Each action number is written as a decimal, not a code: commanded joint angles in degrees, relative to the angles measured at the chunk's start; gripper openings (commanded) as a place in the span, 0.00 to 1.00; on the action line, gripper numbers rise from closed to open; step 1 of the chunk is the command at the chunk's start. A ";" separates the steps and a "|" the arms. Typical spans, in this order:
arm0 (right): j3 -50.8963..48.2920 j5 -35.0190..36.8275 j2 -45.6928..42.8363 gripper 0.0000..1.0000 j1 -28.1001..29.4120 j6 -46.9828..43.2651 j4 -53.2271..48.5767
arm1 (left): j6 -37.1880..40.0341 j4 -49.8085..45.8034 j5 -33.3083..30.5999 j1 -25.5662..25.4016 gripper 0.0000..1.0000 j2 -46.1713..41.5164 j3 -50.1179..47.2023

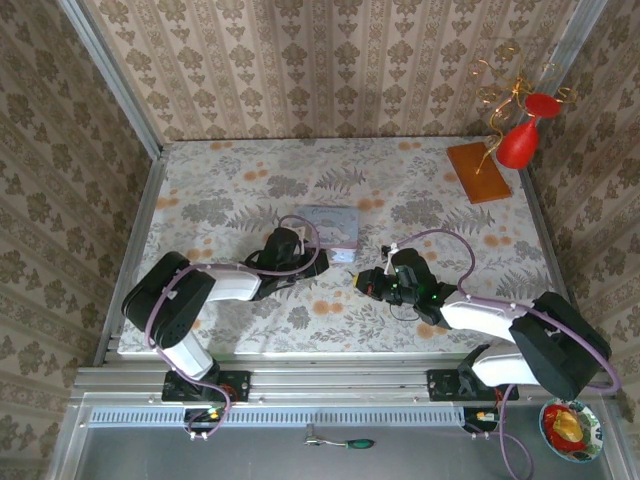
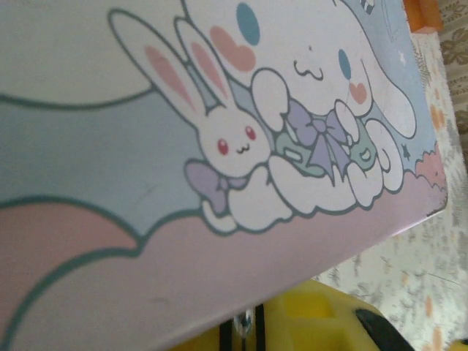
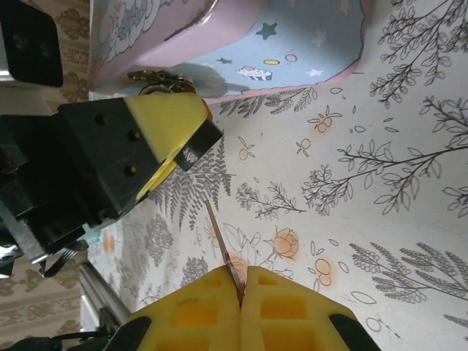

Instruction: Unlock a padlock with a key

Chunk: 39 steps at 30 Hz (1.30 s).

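Note:
The pale blue cartoon tin lies close over my left gripper. Its yellow fingers are closed on a tiny shiny metal piece, the padlock, mostly hidden under the tin's edge. From above, the left gripper sits at the tin's front edge. My right gripper is shut on the key, a thin metal blade pointing at the left gripper a short way off. In the top view the right gripper is just right of the left one, above the table.
A brass-coloured metal loop hangs at the tin's front edge, beside the left fingertips. An orange block and a red ornament stand at the back right. A green-handled tool lies off the table in front.

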 commanded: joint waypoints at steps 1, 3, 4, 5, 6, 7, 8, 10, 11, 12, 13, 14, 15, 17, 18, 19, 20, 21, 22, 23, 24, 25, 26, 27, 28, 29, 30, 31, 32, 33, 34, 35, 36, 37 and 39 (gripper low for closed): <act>-1.07 -3.98 1.82 0.00 -0.67 4.54 4.79 | -4.83 -0.51 4.54 0.20 0.10 -3.06 0.71; -1.54 -5.02 2.80 0.00 -1.18 5.86 6.64 | -6.31 -0.01 5.27 0.18 0.09 -3.59 0.53; -1.77 -5.46 3.18 0.00 -1.39 6.49 7.39 | -6.87 0.22 5.54 0.20 0.09 -3.83 0.41; -2.03 -5.91 3.58 0.00 -1.62 7.05 8.28 | -7.64 0.95 5.87 0.19 0.09 -3.97 0.18; -2.28 -6.48 4.02 0.00 -1.83 7.66 9.38 | -8.44 1.87 6.11 0.26 0.08 -4.05 -0.12; -2.43 -6.96 4.10 0.00 -2.05 8.10 10.09 | -9.20 2.62 6.36 0.27 0.08 -3.98 -0.32; -2.56 -7.46 4.10 0.00 -2.23 8.52 10.93 | -9.95 3.65 6.65 0.34 0.08 -3.98 -0.52; -2.70 -8.66 6.19 0.00 -2.45 9.06 12.33 | -11.61 5.64 7.74 0.41 0.08 -3.69 -0.85; -2.70 -9.30 6.66 0.00 -2.62 9.24 13.06 | -12.46 6.60 8.27 0.37 0.07 -3.63 -0.96; -2.79 -9.89 7.07 0.00 -2.85 9.35 13.59 | -13.24 7.40 8.78 0.35 0.07 -3.54 -1.05; -2.79 -10.32 7.37 0.00 -2.98 9.44 14.00 | -13.95 8.07 9.16 0.35 0.07 -3.44 -1.22; -2.87 -10.92 7.82 0.00 -3.22 9.54 14.73 | -14.72 8.92 9.49 0.45 0.07 -3.44 -1.37; -2.96 -11.50 8.17 0.00 -3.38 9.63 15.55 | -15.57 9.66 9.71 0.48 0.06 -3.29 -1.64; -3.13 -12.52 8.90 0.00 -3.51 9.68 17.33 | -16.77 10.76 10.17 0.62 0.05 -3.23 -1.99; -3.38 -12.98 9.22 0.00 -3.60 9.87 18.51 | -17.44 11.44 10.32 0.78 0.05 -3.02 -2.18; -3.47 -13.22 9.49 0.00 -3.68 9.99 19.43 | -18.07 12.34 10.49 0.84 0.05 -2.80 -2.49; -3.65 -13.60 9.76 0.00 -3.69 10.23 20.50 | -18.89 13.52 10.75 0.94 0.03 -2.48 -2.78; -3.80 -13.89 10.02 0.00 -3.69 10.50 21.53 | -19.80 14.65 10.86 0.97 0.03 -2.22 -3.08; -3.90 -14.11 10.33 0.00 -3.69 10.88 22.29 | -20.46 15.67 10.94 0.96 0.03 -1.90 -3.31; -3.93 -14.48 10.71 0.00 -3.69 11.13 23.23 | -20.86 16.40 11.12 0.97 0.02 -1.70 -3.42; -4.02 -14.65 11.01 0.00 -3.69 11.47 24.17 | -21.16 16.78 11.22 1.02 0.02 -1.52 -3.42; -4.07 -14.83 11.25 0.00 -3.69 11.80 24.85 | -21.43 17.02 11.21 1.01 0.02 -1.51 -3.42; -4.20 -14.86 11.51 0.00 -3.71 12.20 25.69 | -21.62 17.32 11.22 0.99 0.02 -1.51 -3.51; -4.34 -14.99 11.78 0.00 -3.69 12.57 26.57 | -21.73 17.34 11.22 1.01 0.02 -1.59 -3.60; -4.31 -15.10 11.99 0.00 -3.71 12.83 27.23 | -21.74 17.37 11.28 0.97 0.02 -1.68 -3.62; -4.36 -15.19 12.21 0.00 -3.77 13.10 27.85 | -21.77 17.37 11.35 1.01 0.02 -1.61 -3.60; -4.31 -15.34 12.34 0.00 -3.82 13.27 28.31 | -21.86 17.44 11.39 0.97 0.01 -1.76 -3.68; -4.26 -15.42 12.44 0.00 -3.84 13.45 28.54 | -21.98 17.65 11.39 0.97 0.01 -1.77 -3.73; -4.24 -15.45 12.64 0.00 -3.93 13.63 28.91 | -22.12 17.76 11.47 0.97 0.01 -1.76 -3.82; -4.27 -15.53 12.78 0.00 -4.03 13.83 29.38 | -22.28 17.96 11.48 0.97 0.01 -1.77 -3.89; -4.28 -15.76 13.03 0.00 -4.19 14.14 30.16 | -22.28 17.98 11.57 0.99 0.01 -1.72 -3.86; -4.20 -16.05 13.36 0.00 -4.38 14.52 30.83 | -22.28 17.95 11.57 0.93 0.01 -1.85 -3.86; -4.18 -16.18 13.56 0.00 -4.47 14.80 31.44 | -22.30 18.00 11.57 0.88 0.01 -1.90 -3.86; -4.10 -16.34 13.97 0.00 -4.56 15.12 32.08 | -22.27 17.97 11.65 0.89 0.01 -1.95 -3.87; -3.89 -16.73 14.73 0.00 -4.57 15.69 33.08 | -22.44 18.17 11.81 0.90 0.01 -1.95 -3.87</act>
